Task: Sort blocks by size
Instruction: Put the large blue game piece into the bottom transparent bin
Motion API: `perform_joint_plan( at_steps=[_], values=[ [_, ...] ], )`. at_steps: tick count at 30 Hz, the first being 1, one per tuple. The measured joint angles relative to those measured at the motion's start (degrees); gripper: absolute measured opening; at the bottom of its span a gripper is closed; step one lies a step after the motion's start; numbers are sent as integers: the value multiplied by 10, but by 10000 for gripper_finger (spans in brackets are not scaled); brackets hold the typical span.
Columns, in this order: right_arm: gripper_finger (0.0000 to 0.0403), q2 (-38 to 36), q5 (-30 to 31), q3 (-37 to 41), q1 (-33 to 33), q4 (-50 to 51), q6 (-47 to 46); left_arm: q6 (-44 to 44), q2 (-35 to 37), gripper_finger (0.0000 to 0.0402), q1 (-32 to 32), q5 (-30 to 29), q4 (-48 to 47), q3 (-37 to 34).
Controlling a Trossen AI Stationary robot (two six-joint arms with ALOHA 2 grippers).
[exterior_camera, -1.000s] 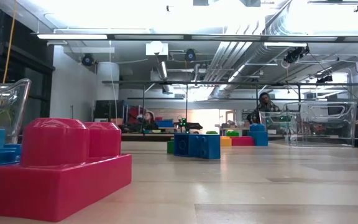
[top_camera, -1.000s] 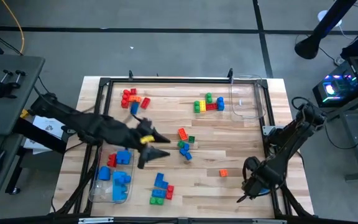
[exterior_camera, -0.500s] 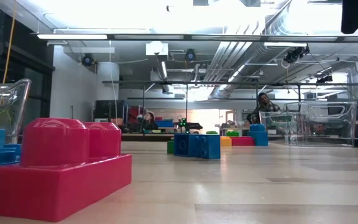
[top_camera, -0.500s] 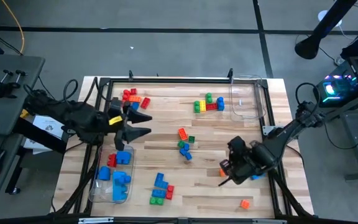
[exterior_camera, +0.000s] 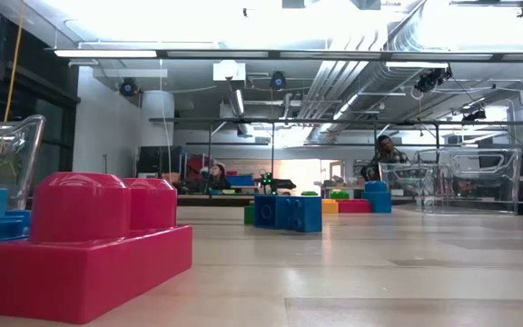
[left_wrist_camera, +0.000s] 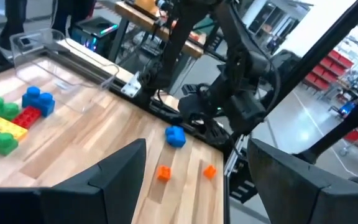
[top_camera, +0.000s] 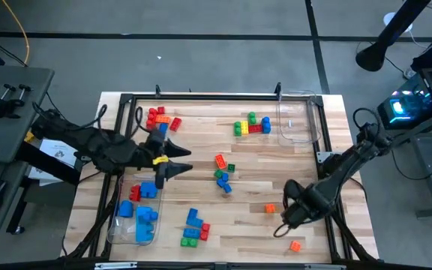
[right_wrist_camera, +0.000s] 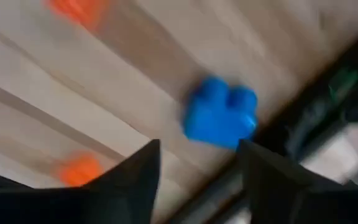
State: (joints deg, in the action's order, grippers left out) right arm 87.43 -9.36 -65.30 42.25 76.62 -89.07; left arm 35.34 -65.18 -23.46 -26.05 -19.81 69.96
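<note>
Wood, plastic and dark matt arms

The surface (top_camera: 291, 161) is pale, smooth-grained wood; the blocks (top_camera: 251, 126) are glossy moulded plastic; the tub (top_camera: 297, 120) at one o'clock is clear, shiny plastic; both end effectors look matt black.

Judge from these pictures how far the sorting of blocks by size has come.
Done: some blue and red blocks lie in the left tub. In hand: nothing; the left tool and right tool are both open and empty. Left: the right tub looks empty, and the far group, the middle group and an orange block are loose on the table.
</note>
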Motion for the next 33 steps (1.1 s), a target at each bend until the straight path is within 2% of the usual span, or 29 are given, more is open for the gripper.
perform_joint_plan(
  at_steps=[3,6,12,15,23,28,33],
  values=[
    [267,0,-60,52,5,-21,68,0,-8,266,0,0,0,0],
    [295,0,-72,83,5,-41,154,1,-14,266,0,1,1,0],
    [305,0,-73,128,6,-102,331,21,-16,266,0,2,0,0],
    [305,0,-72,145,9,-131,390,25,-16,266,0,2,2,0],
    [306,0,-65,188,38,-146,417,36,-16,266,0,0,2,0],
    [306,0,-24,199,54,-177,412,36,-16,266,1,-2,2,0],
    [306,0,-15,216,55,-217,410,36,-16,266,1,-3,2,0]
  ],
)
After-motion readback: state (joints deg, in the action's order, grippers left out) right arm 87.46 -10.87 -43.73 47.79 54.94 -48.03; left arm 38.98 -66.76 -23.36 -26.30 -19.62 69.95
